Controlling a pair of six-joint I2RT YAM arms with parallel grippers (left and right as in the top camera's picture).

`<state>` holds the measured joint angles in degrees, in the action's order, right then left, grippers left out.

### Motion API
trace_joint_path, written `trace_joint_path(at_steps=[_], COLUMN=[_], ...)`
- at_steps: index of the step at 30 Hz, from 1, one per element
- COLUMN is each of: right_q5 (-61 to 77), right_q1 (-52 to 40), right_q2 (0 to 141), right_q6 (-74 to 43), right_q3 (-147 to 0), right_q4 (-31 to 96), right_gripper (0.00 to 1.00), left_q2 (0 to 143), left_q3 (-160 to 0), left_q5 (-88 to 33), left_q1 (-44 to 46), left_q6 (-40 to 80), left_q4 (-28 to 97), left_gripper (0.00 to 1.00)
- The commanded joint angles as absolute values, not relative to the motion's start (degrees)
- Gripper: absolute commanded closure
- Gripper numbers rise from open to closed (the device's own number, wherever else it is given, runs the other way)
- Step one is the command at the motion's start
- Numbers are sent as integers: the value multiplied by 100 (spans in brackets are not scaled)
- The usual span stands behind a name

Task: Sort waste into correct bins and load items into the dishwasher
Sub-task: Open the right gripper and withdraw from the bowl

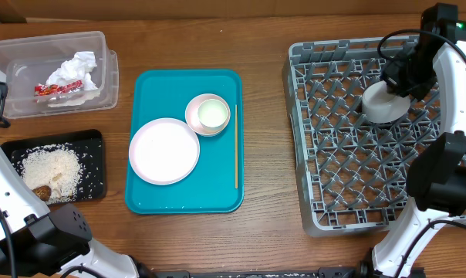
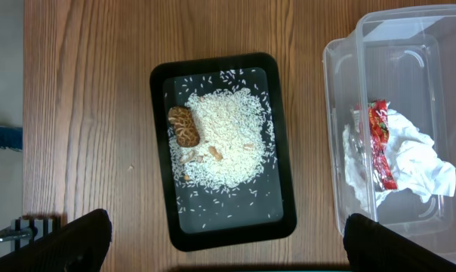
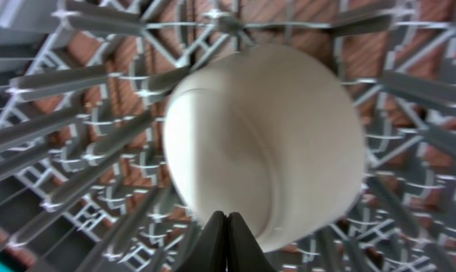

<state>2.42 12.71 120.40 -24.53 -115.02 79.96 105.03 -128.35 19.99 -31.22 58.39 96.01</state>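
**Bowl in the rack, right hand clenched at its edge**

At the lower left of the overhead frame, the black tray point(image 1: 96, 154) lies on the counter point(image 1: 264, 232). The rice point(image 1: 54, 168) is heaped in it, with the brown lump point(image 1: 42, 191) at the heap's lower left edge. The left hand point(image 2: 225, 249) hangs over this tray, released. Its fingers point(image 2: 69, 243) stand wide apart in the bottom corners of the left wrist frame and grasp nothing.

In the middle of the overhead frame lies the teal tray point(image 1: 217, 185). The plate point(image 1: 163, 150) sits at its lower left, and the dish point(image 1: 193, 116) is just beside it, up and to the right. The cup point(image 1: 213, 114) stands in the dish. A thin stick point(image 1: 235, 147) lies along the tray's right side.

At the upper left, the tub point(image 1: 32, 69) holds the napkin point(image 1: 75, 71) and the wrapper point(image 1: 57, 89).

The rack point(image 1: 349, 177) fills the right side. The bowl point(image 1: 383, 108) rests tilted on its side on the pegs in its upper right part. The right hand point(image 3: 226, 238) is clenched, fingertips pressed together at the bowl's near edge. I cannot tell whether they pinch the rim.
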Motion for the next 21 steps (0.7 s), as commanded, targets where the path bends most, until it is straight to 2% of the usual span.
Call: trace_joint_path(at_steps=[1, 12, 16, 21], right_q5=[-38, -624, -823, -294], right_q1=[1271, 1404, 1564, 1483], right_q2=[11992, 11992, 11966, 11758], right_q6=[-2418, -2735, -3157, -2904], right_q3=[-11445, -11190, -11679, -12357], right_q4=[7983, 8167, 8665, 9063], right_gripper=[96, 96, 96, 96], left_q2=[10562, 10562, 10562, 10562], left_q3=[-12864, -12864, -12864, -12864], left_q5=[2093, 2093, 2093, 2093], left_q1=[-3107, -3107, -3107, -3107], left_q6=[5933, 5931, 5933, 5931], left_q4=[9596, 9596, 9596, 9596], left_gripper=[0, 0, 0, 0])
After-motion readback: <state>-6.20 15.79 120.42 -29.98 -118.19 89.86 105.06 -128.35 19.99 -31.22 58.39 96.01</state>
